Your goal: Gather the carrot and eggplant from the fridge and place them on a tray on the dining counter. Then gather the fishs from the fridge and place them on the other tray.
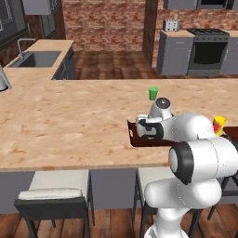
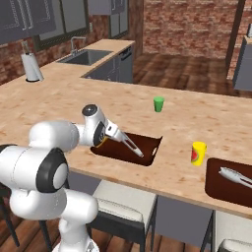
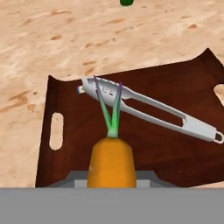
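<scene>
- brick walls and dark cabinets are standing behind the dining counter (image 1: 69, 121), whose light wood-grain top is stretching across both base views.
- we are holding our gripper (image 3: 111, 181) over the near edge of the tray (image 3: 175, 148), fingers clamped on the carrot (image 3: 111, 162).
- the carrot is pointing its green stalk toward the tray's middle in the hand view.
- silvery tongs (image 3: 148, 111) are lying slantwise on the tray floor, just beyond the carrot's stalk.
- the other tray (image 2: 221, 189) is sitting well apart to the right, also carrying a silvery tool (image 2: 236, 177).
- a yellow cup (image 2: 198, 153) is standing between the two trays, and a green cup (image 2: 158, 104) is standing farther back on the counter.
- a sink (image 2: 86, 57) is showing on the far counter.
</scene>
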